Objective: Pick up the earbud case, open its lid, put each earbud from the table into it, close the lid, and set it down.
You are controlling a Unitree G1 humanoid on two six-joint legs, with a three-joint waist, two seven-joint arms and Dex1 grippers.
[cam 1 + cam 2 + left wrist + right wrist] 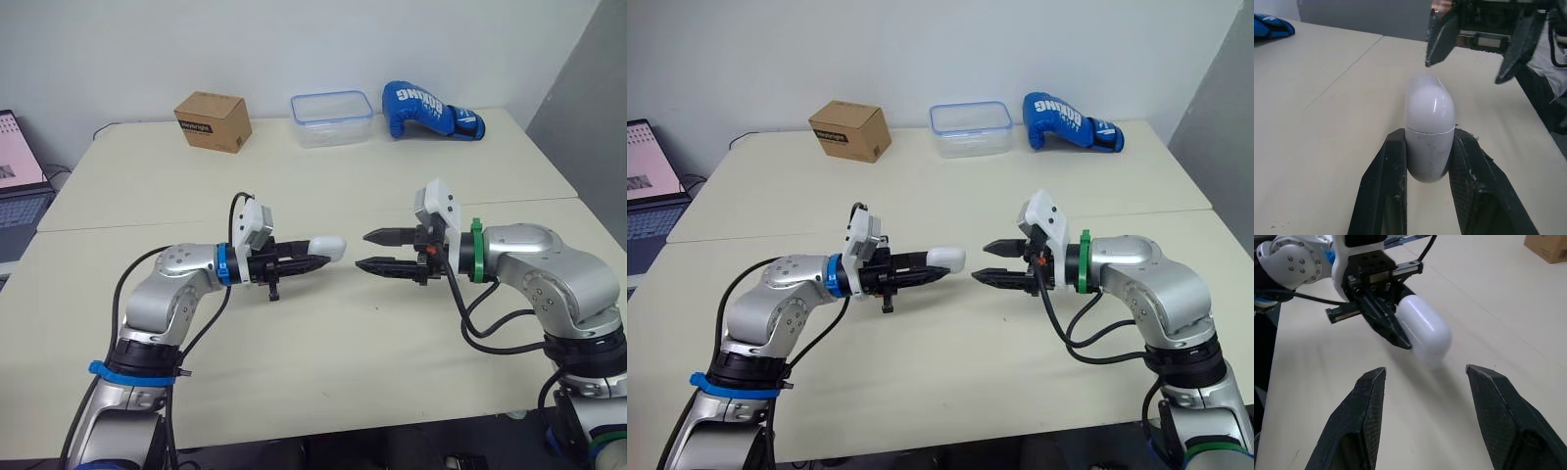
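A white, pill-shaped earbud case (pixel 328 248) is held above the table's middle, its lid closed and its rounded end pointing to the right. My left gripper (pixel 315 257) is shut on its lower half; the case (pixel 1429 132) stands between the two black fingers (pixel 1383 196). My right gripper (pixel 377 251) faces it from the right, open, a short gap from the case's tip. Through the right wrist view the case (pixel 1423 330) lies ahead of the spread fingers (pixel 1364 416), not between them. No earbuds can be made out on the table.
Along the table's far edge stand a brown cardboard box (pixel 213 120), a clear plastic container with a blue rim (pixel 331 117) and a blue boxing glove (pixel 429 111). A laptop (pixel 20 186) sits on a side surface at the left. A seam crosses the tabletop (pixel 323 211).
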